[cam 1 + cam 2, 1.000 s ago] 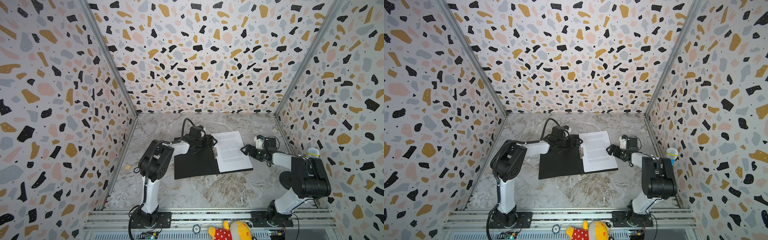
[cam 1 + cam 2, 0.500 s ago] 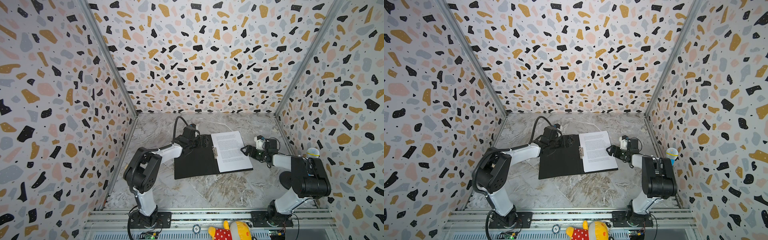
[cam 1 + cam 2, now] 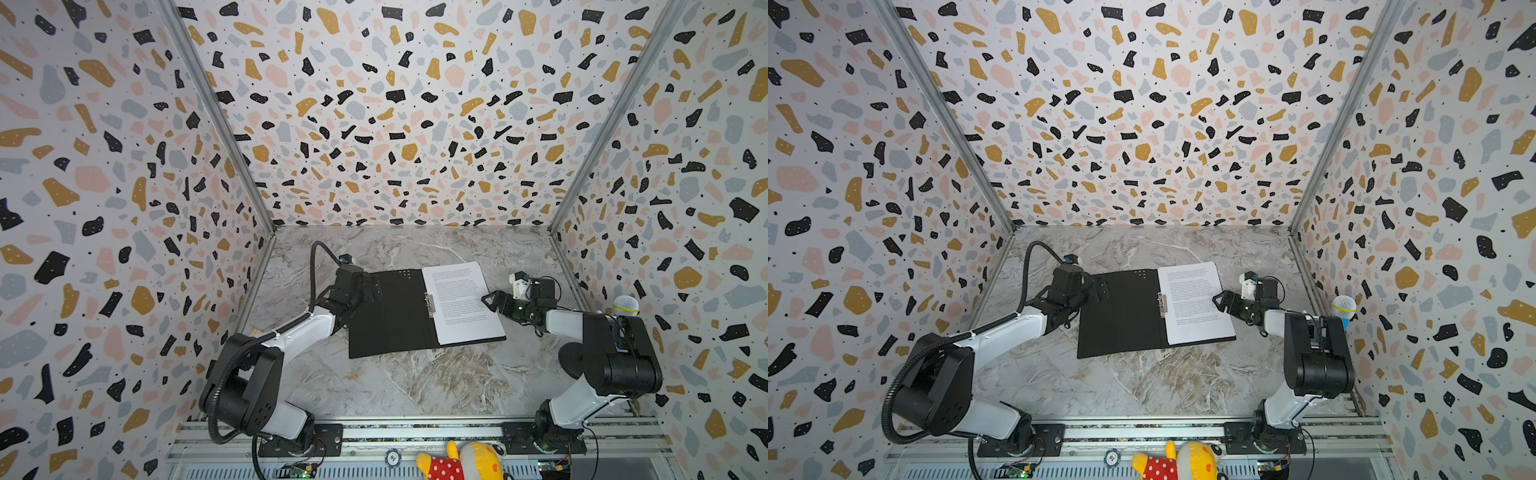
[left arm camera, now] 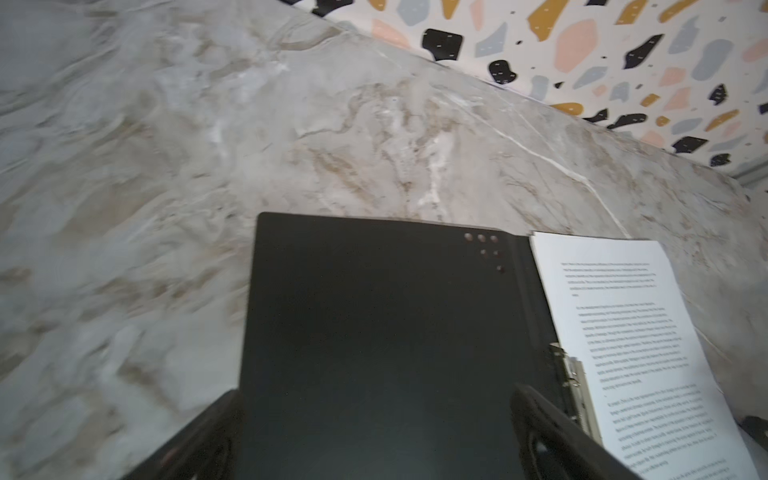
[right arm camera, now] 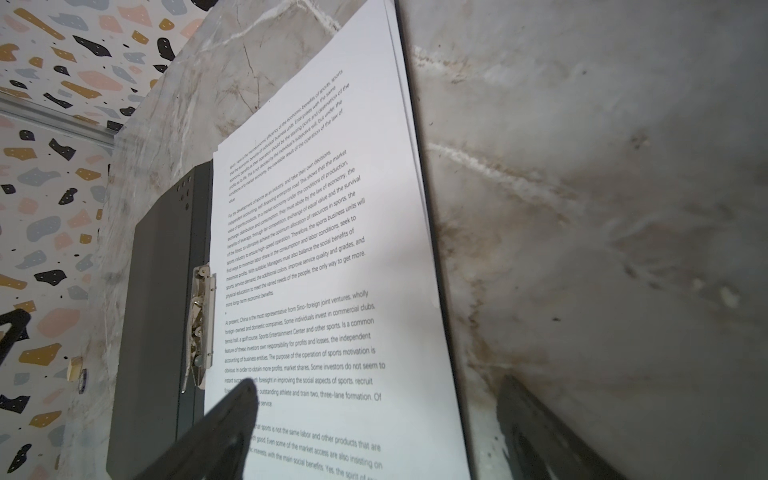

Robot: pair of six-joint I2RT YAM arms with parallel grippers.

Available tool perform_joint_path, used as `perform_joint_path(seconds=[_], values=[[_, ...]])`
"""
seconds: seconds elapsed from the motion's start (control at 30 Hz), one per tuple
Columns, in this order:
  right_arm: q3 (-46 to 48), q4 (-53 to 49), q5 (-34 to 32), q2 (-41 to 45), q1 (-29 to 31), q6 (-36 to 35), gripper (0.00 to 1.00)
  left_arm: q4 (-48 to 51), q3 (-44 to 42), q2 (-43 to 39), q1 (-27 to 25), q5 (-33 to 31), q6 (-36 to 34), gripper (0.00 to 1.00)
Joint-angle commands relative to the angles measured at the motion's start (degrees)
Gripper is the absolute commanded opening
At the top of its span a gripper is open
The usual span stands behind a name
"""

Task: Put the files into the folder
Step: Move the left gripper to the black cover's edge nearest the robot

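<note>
I list the folder (image 4: 374,332): smooth matt black inner face, bright metal clip (image 5: 202,324). I list the files (image 5: 332,249): matt white printed paper. Table (image 3: 415,386) beneath: smooth marble-look surface.

The folder (image 3: 390,316) lies open, so its outer side faces the table (image 3: 415,382) and is hidden. Only the top sheet of the files (image 3: 461,303) shows; the sheets under it are thin edges in the right wrist view. In both top views the words on it are too small to read. In the left wrist view the table is blurry, and the fingers (image 4: 552,432) of the left gripper (image 4: 376,403) are cut off by the picture's edge. A stuffed toy (image 3: 461,463) is cut off too.
</note>
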State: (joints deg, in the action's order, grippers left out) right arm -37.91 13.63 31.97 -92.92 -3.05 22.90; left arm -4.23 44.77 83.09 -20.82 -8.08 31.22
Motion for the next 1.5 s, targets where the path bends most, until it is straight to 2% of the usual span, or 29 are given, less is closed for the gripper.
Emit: perform_joint_path(seconds=[0.0, 0.33, 0.8, 1.23, 1.47], values=[[1.24, -3.69, -0.1, 3.19, -0.74, 0.36, 0.91, -0.74, -3.09, -2.82, 2.57, -1.85, 1.99, 1.0], [1.72, -4.4, -1.13, 4.82, -2.33, -0.51, 0.91, -0.44, -10.0, -7.8, 6.05, -0.46, 1.66, 0.99], [2.42, -3.94, 2.3, 2.67, -2.26, 0.38, 0.89, 0.48, -13.85, -7.14, 6.15, 8.86, 1.03, 1.0], [3.82, -3.04, 2.57, 1.93, -1.44, 1.57, 0.88, 0.81, -19.05, -8.44, 5.94, 13.51, 1.39, 0.99], [3.89, -2.73, 2.62, 1.53, -0.23, 2.12, 0.88, 0.5, -19.37, -7.12, 4.12, 17.05, 0.86, 1.0]])
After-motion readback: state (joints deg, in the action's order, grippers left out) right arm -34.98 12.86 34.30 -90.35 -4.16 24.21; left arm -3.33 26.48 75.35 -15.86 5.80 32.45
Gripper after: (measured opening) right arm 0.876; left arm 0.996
